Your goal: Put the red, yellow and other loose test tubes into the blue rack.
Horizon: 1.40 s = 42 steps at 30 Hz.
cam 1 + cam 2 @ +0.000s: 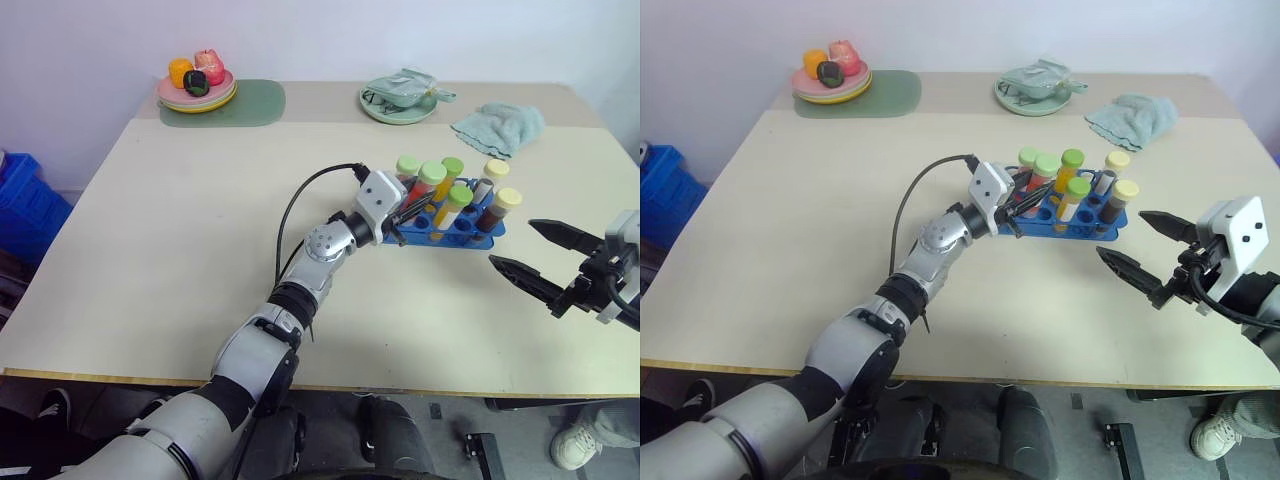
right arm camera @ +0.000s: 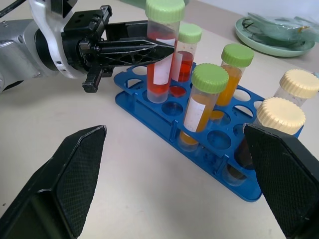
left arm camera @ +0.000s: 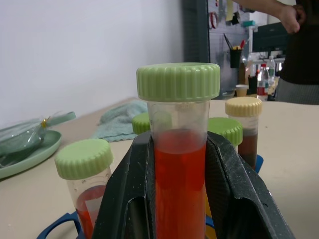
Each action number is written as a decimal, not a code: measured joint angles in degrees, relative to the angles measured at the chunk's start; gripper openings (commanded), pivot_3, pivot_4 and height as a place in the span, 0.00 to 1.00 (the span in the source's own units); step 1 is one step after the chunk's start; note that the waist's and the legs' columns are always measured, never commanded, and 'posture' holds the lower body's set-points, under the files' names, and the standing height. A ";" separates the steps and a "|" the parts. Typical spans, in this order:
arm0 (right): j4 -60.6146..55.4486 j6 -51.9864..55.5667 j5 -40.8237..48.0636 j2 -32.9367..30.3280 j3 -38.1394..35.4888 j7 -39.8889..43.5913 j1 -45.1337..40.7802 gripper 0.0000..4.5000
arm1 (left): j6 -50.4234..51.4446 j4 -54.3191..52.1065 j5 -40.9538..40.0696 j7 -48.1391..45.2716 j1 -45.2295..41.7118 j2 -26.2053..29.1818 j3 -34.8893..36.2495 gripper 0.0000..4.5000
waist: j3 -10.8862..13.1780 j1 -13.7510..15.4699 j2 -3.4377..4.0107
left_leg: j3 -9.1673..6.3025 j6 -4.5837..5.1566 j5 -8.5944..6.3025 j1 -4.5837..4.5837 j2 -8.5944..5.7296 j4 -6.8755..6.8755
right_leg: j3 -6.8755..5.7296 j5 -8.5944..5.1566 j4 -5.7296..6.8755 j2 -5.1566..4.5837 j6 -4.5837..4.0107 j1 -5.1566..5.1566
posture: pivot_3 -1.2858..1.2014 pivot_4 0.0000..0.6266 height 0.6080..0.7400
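Note:
My left gripper is shut on a red test tube with a green cap. The tube is upright, and its lower end is above the holes at the left end of the blue rack. In the left wrist view the red tube stands between the two black fingers. Several more tubes stand in the rack: red, orange and yellow ones with green caps, and dark ones with cream caps. My right gripper is open and empty just right of the rack, pointing at it.
At the table's back stand a pink plate of toy fruit on a green mat, a green plate with a plastic bag, and a teal cloth. A blue crate sits off the table's left edge. A person stands far behind.

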 measured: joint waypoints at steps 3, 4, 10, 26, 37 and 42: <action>0.00 -0.07 -0.03 0.03 0.00 0.07 -0.01 1.00 | -0.12 0.01 0.59 0.29 0.20 0.05 -0.19 0.17 | 0.00 -0.01 0.00 | 0.00 0.00 0.00 0.00 0.00 0.00 | 0.00 0.00 0.00 0.00 0.00 0.00 | 0.52 0.24 1.00; 0.00 -0.11 -0.04 0.04 0.00 0.08 -0.01 1.00 | -0.16 0.01 0.78 0.38 0.23 0.06 -0.20 0.17 | 0.00 -0.01 0.00 | 0.00 0.00 0.00 0.00 0.00 0.00 | 0.00 0.00 0.00 0.00 0.00 0.00 | 0.52 0.24 1.00; 0.02 -0.41 -0.12 0.04 0.00 0.34 -0.05 1.00 | -0.23 0.07 1.19 1.29 0.26 0.09 0.01 0.17 | 0.00 -0.01 0.00 | 0.00 0.00 0.00 0.01 0.00 0.00 | 0.00 0.00 0.00 0.00 0.00 0.00 | 0.52 0.24 1.00; 1.08 -1.23 -0.59 0.04 0.50 0.46 -1.15 1.00 | 1.61 -4.42 1.22 2.56 2.54 0.55 -0.68 0.17 | 0.00 0.00 0.00 | 0.00 0.00 0.00 0.00 0.01 0.00 | 0.00 0.00 0.00 0.00 0.00 0.00 | 0.52 0.24 1.00; 1.38 -1.38 -1.06 0.04 1.08 0.69 -1.49 1.00 | 5.20 -13.79 1.30 3.65 8.96 1.09 -3.46 0.17 | -0.02 0.01 0.00 | 0.00 0.01 -0.01 0.06 0.04 0.00 | 0.01 0.00 -0.02 -0.01 0.00 0.06 | 0.52 0.24 1.00; 1.51 -1.38 -1.05 0.04 1.10 0.63 -1.71 1.00 | 4.63 -12.16 1.14 3.84 7.90 1.08 -3.32 0.17 | -0.02 0.02 0.00 | 0.00 0.01 -0.01 0.08 0.03 0.00 | 0.01 0.00 -0.02 0.00 0.00 0.08 | 0.52 0.24 1.00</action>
